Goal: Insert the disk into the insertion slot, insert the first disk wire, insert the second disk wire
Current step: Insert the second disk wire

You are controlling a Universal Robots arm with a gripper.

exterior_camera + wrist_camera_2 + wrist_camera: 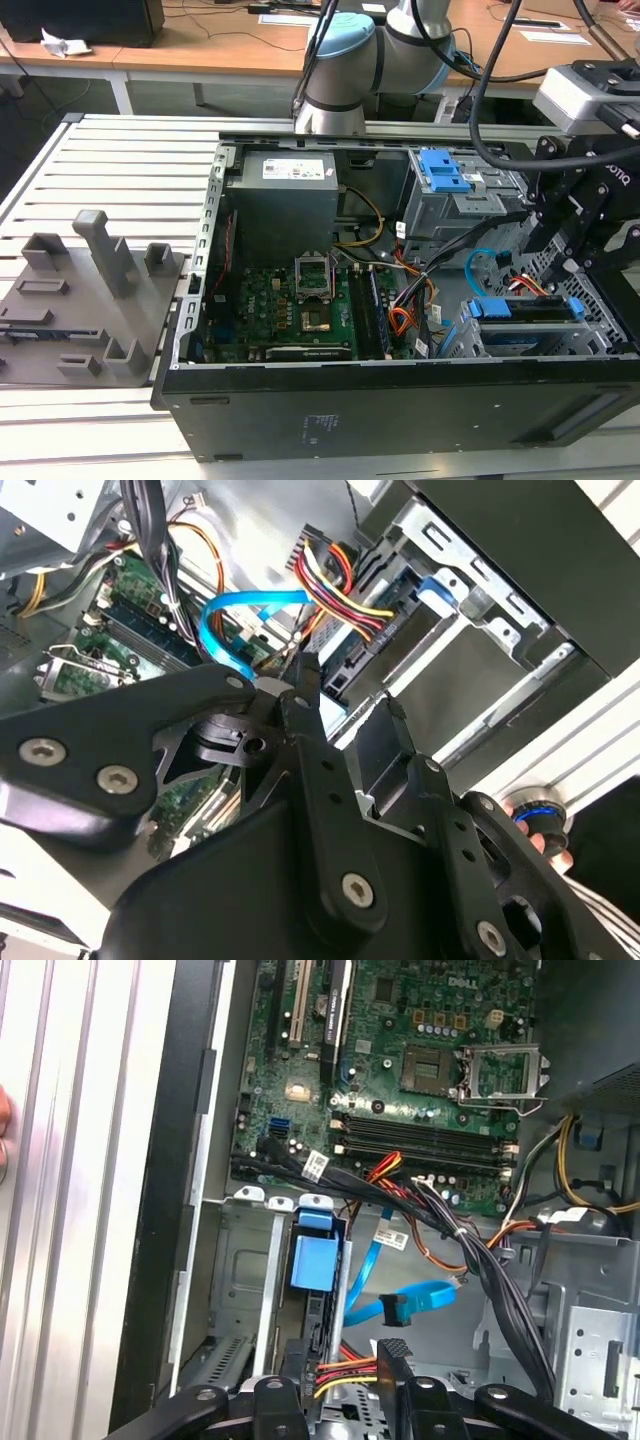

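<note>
Open computer case on slatted table; disk with blue handle already seated in insertion slot, long axis along bay. Gripper hovers just above; open claw straddles flat black plug of first disk wire, red-yellow-black bundle trailing sideways. Judged step: first wire insertion, plug near disk's rear edge; needs plug squared to socket, gentle push. Second disk wire, light blue, lies loose beside, plug free.
</note>
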